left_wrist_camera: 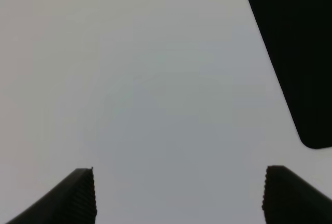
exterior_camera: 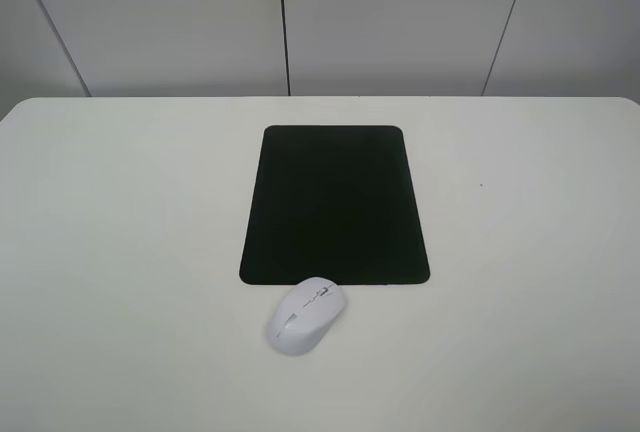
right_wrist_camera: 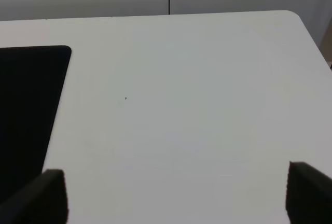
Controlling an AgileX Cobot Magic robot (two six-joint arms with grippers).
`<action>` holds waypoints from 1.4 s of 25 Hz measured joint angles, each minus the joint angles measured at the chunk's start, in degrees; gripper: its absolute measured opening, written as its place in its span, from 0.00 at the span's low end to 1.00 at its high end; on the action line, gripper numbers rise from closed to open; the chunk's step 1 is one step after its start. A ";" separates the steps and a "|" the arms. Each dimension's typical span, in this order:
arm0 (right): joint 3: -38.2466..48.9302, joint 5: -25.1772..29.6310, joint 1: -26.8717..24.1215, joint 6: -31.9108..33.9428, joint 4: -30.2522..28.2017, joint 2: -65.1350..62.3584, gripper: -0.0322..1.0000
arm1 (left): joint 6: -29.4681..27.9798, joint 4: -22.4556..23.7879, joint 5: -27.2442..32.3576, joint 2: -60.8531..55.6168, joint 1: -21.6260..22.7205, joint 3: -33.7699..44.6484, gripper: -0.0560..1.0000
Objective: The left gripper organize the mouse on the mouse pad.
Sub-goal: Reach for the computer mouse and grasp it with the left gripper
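Your left gripper [left_wrist_camera: 179, 195] is partly open with nothing between its fingers [left_wrist_camera: 78, 195]. It hangs over bare bench [left_wrist_camera: 155, 79], and one edge and corner of the mouse pad [left_wrist_camera: 295, 53] show off to the side. The right gripper [right_wrist_camera: 176, 195] is spread, and empty too.

The mouse [exterior_camera: 306, 316] does not show in either wrist view. From the high camera you can see it lying on the bench at the pad's near edge. Its far end just meets or overlaps that edge, and most of its body is off the pad.

By my reading nothing of the task is done yet. You have the whole job ahead: bring the left gripper to the mouse, close on its sides, carry it onto the black surface and let go.
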 joint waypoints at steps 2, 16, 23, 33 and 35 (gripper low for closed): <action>0.00 0.00 0.00 0.00 0.00 0.00 0.83 | 2.83 -2.33 -0.03 4.85 0.00 -0.68 0.70; 0.00 0.00 0.00 0.00 0.00 0.00 0.83 | 18.43 -15.12 -8.71 29.36 -6.49 -1.25 0.70; 0.00 0.00 0.00 0.00 0.00 0.00 0.83 | 6.87 -10.45 -21.56 37.96 -27.03 -1.38 0.70; 0.00 0.00 0.00 0.00 0.00 0.00 0.83 | -16.11 3.52 -25.18 54.00 -47.71 -9.66 0.70; 0.00 0.00 0.00 0.00 0.00 0.00 0.83 | -20.78 7.26 -25.18 56.46 -50.27 -11.21 0.70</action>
